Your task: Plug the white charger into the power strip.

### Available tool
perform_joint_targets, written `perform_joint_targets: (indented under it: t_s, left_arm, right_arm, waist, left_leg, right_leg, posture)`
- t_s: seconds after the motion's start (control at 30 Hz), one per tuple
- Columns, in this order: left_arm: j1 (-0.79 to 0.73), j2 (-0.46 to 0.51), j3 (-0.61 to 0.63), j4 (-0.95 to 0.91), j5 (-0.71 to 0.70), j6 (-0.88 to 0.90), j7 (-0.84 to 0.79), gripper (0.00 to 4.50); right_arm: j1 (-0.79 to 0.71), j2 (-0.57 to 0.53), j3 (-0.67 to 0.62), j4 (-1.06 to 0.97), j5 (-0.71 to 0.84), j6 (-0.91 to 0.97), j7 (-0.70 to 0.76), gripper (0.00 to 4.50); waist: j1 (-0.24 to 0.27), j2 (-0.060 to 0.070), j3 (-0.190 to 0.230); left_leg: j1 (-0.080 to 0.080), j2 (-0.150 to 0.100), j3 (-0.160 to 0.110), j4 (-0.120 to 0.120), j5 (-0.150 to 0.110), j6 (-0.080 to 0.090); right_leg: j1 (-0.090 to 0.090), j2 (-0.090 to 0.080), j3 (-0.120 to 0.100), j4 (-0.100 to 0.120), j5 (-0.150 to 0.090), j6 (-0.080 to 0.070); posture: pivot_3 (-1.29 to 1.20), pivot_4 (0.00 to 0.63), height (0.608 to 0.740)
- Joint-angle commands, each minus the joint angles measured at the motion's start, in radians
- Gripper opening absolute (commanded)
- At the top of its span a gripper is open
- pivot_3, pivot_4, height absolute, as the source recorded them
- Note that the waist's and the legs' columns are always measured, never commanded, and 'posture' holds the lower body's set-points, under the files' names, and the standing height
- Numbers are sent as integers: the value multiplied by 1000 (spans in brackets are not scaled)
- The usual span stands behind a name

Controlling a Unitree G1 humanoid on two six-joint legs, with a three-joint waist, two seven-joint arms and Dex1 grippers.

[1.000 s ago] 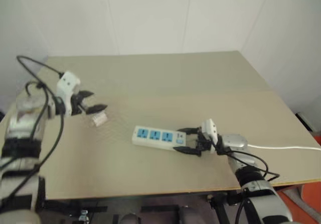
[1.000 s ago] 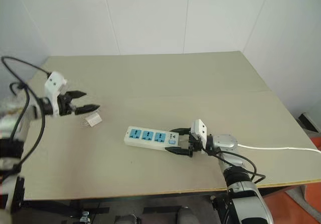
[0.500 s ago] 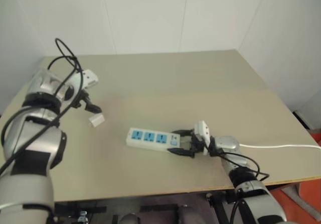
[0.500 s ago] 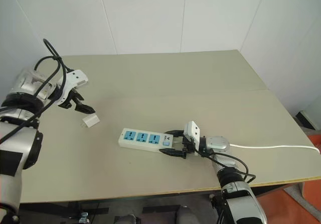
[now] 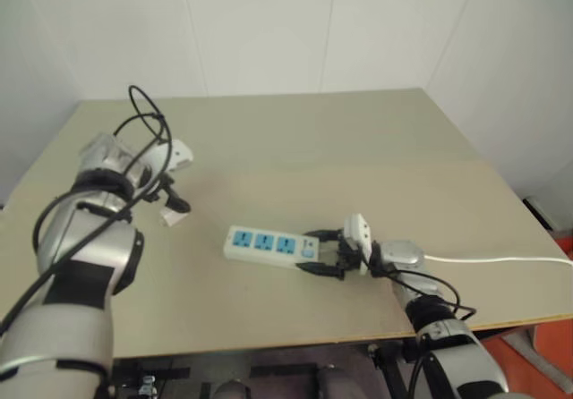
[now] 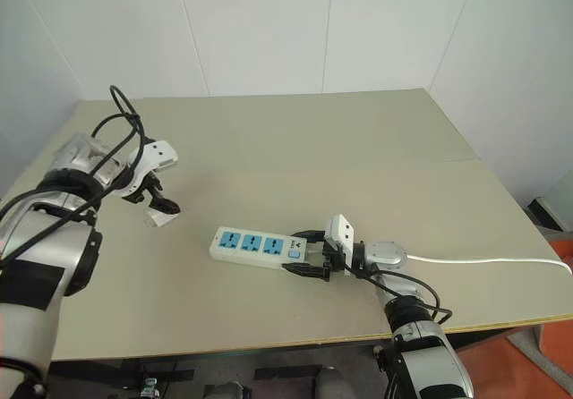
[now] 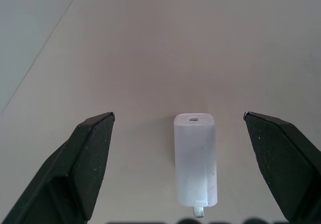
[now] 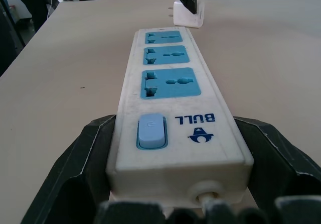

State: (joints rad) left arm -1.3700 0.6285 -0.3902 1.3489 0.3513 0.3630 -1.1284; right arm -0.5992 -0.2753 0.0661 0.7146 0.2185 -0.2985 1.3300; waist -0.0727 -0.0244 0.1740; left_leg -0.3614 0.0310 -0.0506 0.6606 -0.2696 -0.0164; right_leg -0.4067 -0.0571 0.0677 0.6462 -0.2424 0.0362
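charger: the white charger (image 7: 195, 166) lies flat on the tan table (image 5: 358, 148), toward the robot's left, with its metal prongs showing at one end. it is loose, plugged into nothing.
charger to strip: it sits near the far-left end of the power strip (image 5: 271, 246), apart from it, past the socket furthest from the switch.
left claw: the left gripper (image 7: 193, 148) hangs just over the charger, pointing steeply down at it. its two black fingers (image 7: 90, 153) stand wide apart, one on each side of the charger, with bare table between each finger and the white body. no contact is visible.
power strip: long white bar lying flat near the middle of the table, three blue sockets in a row, then a pale blue switch (image 8: 150, 131) and a printed brand mark at the end nearest the right arm.
right claw: the right gripper (image 8: 175, 148) lies level along the table, facing the robot's left. its black fingers (image 8: 93, 156) press against both long sides of the switch end, clamped on the strip.
cord: a white cord (image 5: 501, 259) runs from the right arm's side across the table to its right edge.
surroundings: plain white walls (image 5: 269, 23) rise behind the table, meeting at a corner on the right.
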Motion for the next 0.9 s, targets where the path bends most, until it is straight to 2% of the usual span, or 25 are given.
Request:
perform_joint_targets:
  t_s: [0.03,0.53,0.67,0.9]
  left_arm:
    - [-1,-9,6,0,22,-18,2,4500]
    - [35,-34,0,12,83,-31,27,4500]
    - [44,-42,16,12,81,-36,54,3636]
    - [39,-53,24,12,87,-38,58,1363]
  right_arm:
    - [-6,7,-2,-33,15,-18,-3,3392]
    - [17,10,3,-59,15,-3,-24,3392]
    - [21,8,2,-63,15,2,-28,3392]
    - [24,4,2,-65,14,7,-32,3392]
  waist:
    - [0,0,0]
    - [-1,0,0]
    - [0,0,0]
    - [0,0,0]
  left_leg:
    - [0,0,0,0,0,0]
    - [0,0,0,0,0,0]
    - [0,0,0,0,0,0]
    - [0,0,0,0,0,0]
  right_leg:
    - [0,0,0,0,0,0]
    - [0,0,0,1,0,0]
    - [0,0,0,1,0,0]
    - [0,0,0,1,0,0]
  posture:
    - [0,150,740]
    - [0,150,740]
    - [0,150,740]
    - [0,150,740]
